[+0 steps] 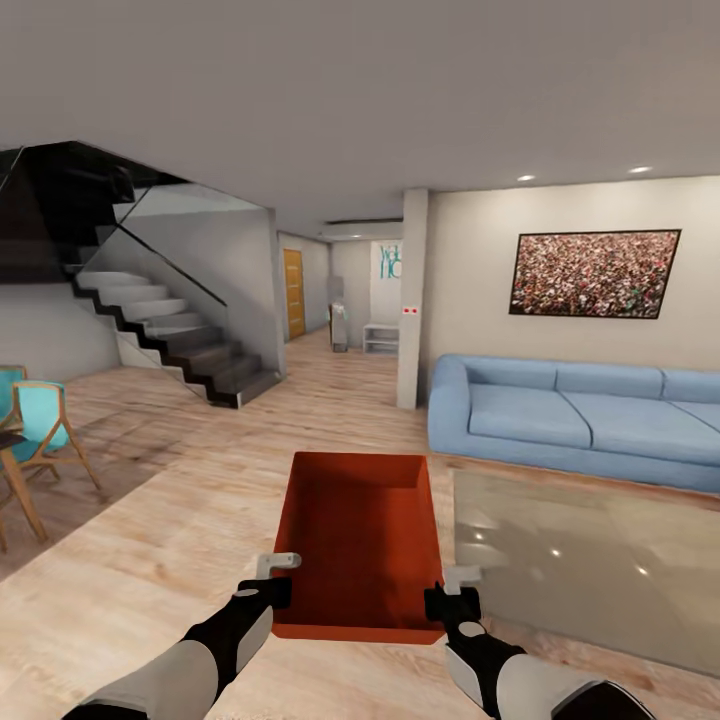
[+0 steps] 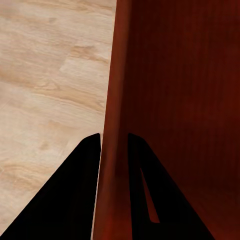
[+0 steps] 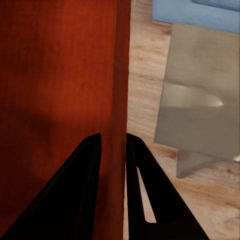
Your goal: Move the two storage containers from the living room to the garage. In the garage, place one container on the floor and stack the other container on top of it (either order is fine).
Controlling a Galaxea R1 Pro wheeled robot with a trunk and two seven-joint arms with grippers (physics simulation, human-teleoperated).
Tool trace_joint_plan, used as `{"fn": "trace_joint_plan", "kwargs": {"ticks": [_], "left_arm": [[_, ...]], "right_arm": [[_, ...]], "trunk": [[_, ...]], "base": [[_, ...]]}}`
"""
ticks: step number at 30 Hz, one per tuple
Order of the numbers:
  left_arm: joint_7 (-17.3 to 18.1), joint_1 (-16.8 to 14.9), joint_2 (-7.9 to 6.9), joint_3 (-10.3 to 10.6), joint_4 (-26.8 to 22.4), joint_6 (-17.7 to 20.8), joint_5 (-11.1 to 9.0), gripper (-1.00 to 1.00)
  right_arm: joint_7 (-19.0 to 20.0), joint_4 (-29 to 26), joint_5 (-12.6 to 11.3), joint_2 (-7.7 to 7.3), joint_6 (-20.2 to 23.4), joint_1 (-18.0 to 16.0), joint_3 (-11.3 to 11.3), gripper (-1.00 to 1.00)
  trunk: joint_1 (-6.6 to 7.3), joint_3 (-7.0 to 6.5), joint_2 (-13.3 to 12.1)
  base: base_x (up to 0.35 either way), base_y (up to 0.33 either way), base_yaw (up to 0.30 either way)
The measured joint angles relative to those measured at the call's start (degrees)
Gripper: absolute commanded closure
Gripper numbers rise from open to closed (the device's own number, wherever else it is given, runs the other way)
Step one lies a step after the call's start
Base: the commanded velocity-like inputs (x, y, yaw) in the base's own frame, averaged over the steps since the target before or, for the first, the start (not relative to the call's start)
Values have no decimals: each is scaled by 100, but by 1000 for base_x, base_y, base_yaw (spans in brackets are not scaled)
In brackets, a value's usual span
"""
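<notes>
Carry step, judged from the scene: one storage container (image 1: 362, 545) held up between both arms in the living room, over light wood-plank flooring (image 1: 180, 540), garage not yet reached.

Left to right: turquoise chair (image 1: 40, 425) at far left, dark staircase (image 1: 170, 335), then left gripper (image 1: 276, 575) clamped narrow on the container's left wall near the close corner; left wrist view confirms fingers (image 2: 75, 200) either side of the wall (image 2: 112, 150). Right gripper (image 1: 455, 590) pinched the same way on the right wall; right wrist view agrees (image 3: 111, 165). Glass coffee table (image 1: 590, 560) just beside the container on the right, blue sofa (image 1: 580, 415) behind.

To do well: keep both grips level and matched, steer clear of table edge, head for the hallway by the wooden door (image 1: 293, 292).

Writing: teal lettering on far wall poster (image 1: 388, 262), too small to read. No brands on container.
</notes>
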State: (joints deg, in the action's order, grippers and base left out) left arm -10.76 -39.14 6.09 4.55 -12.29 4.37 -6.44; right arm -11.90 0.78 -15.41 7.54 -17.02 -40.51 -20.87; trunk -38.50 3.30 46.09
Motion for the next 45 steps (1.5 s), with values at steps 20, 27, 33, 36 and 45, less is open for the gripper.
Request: {"fn": "trace_joint_plan", "kwargs": {"ticks": [20, 27, 33, 36, 45], "left_arm": [[0, 0, 0, 0, 1, -7, 2, 100], [-10, -1, 9, -5, 11, -10, 3, 100], [-5, -2, 8, -17, 16, -11, 14, 100], [-5, -1, 8, -14, 18, -11, 10, 100], [3, -2, 3, -17, 18, -11, 15, 100]], "right_arm": [[1, 0, -8, 0, -6, -1, -9, 100], [8, -2, 17, -9, -1, 0, 9, 100], [7, 1, 4, -6, 2, -1, -5, 100], [7, 0, 5, -6, 3, 1, -2, 100], [2, 3, -14, -1, 0, 1, -18, 100]], "trunk": [[1, 0, 1], [3, 0, 1], [3, 0, 1], [3, 0, 1], [3, 0, 1]], "base": [[26, 0, 277], [284, 0, 25], [314, 0, 1], [315, 0, 0], [315, 0, 0]]}}
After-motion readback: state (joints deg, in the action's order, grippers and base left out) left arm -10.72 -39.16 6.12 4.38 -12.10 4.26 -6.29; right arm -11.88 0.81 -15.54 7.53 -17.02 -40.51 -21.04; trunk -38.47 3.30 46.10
